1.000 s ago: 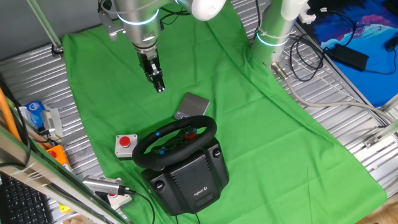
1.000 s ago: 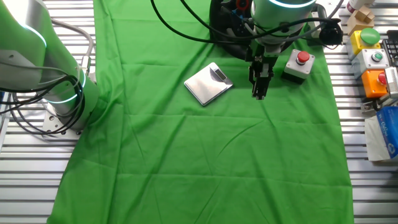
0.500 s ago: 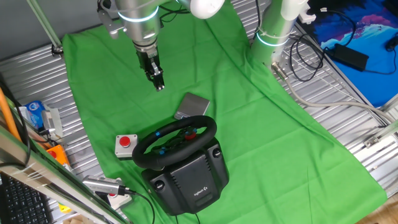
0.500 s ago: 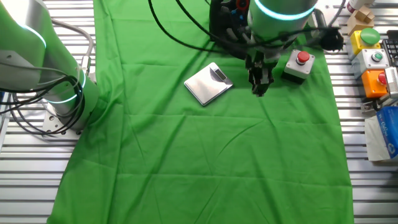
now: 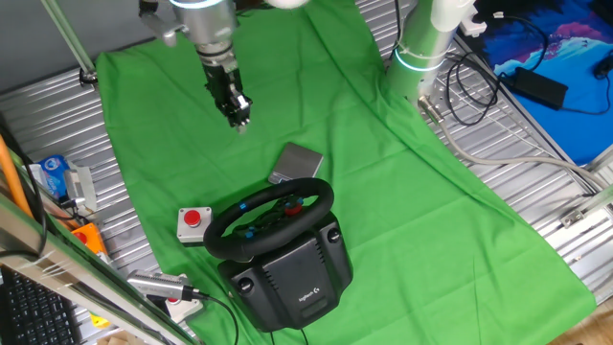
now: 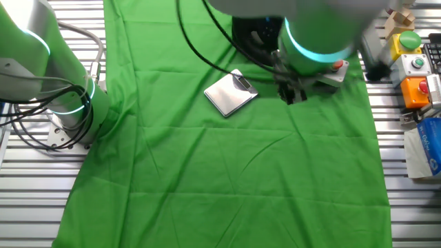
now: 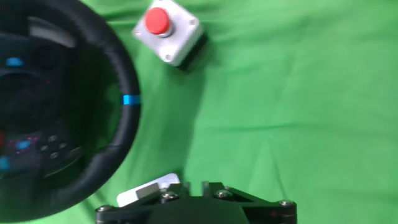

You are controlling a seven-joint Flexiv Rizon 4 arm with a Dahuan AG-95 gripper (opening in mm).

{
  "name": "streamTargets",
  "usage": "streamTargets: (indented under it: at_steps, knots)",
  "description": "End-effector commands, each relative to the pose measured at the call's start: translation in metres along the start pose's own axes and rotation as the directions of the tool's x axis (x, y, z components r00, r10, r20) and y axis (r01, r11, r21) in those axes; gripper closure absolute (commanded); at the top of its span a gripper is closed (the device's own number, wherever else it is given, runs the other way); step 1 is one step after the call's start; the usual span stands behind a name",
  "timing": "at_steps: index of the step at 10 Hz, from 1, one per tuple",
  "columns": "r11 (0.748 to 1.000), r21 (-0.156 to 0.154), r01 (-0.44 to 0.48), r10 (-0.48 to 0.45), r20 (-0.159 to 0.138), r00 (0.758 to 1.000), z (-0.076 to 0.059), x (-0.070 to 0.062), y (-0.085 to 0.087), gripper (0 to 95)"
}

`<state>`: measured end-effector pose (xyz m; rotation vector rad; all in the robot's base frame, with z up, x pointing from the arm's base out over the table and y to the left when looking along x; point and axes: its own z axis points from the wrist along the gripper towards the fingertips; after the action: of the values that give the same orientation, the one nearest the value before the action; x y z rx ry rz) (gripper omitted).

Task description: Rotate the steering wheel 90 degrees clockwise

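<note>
In the hand view, left of my hand (image 5: 237, 116), whose opening I cannot tell, the steering wheel (image 5: 271, 219) looks stiff, grippy-rimmed, heavy-based; I'd pinch its rim.

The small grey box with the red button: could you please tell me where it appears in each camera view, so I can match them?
One fixed view: the small grey box with the red button sits lower left, just left of the black round steering wheel.
The other fixed view: mostly hidden behind the arm; part of the red button and grey box shows upper right.
Hand view: top centre, right of the wheel rim.
Shared landmark: the flat silver plate on the green cloth.
</note>
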<state>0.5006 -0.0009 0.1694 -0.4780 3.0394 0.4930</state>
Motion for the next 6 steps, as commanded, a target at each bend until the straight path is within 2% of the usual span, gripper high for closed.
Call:
streamTargets:
  at_steps: [1,5,6]
  knots:
    - [0.995,-0.095,0.039,-0.039,0.0,0.999,-0.0003,0.0002,0.0011,95.0]
    - [0.993,-0.109,0.034,-0.034,0.003,0.999,-0.0003,0.0002,0.0011,95.0]
    - [0.99,-0.141,0.025,-0.025,-0.002,1.0,-0.0003,0.0002,0.0011,95.0]
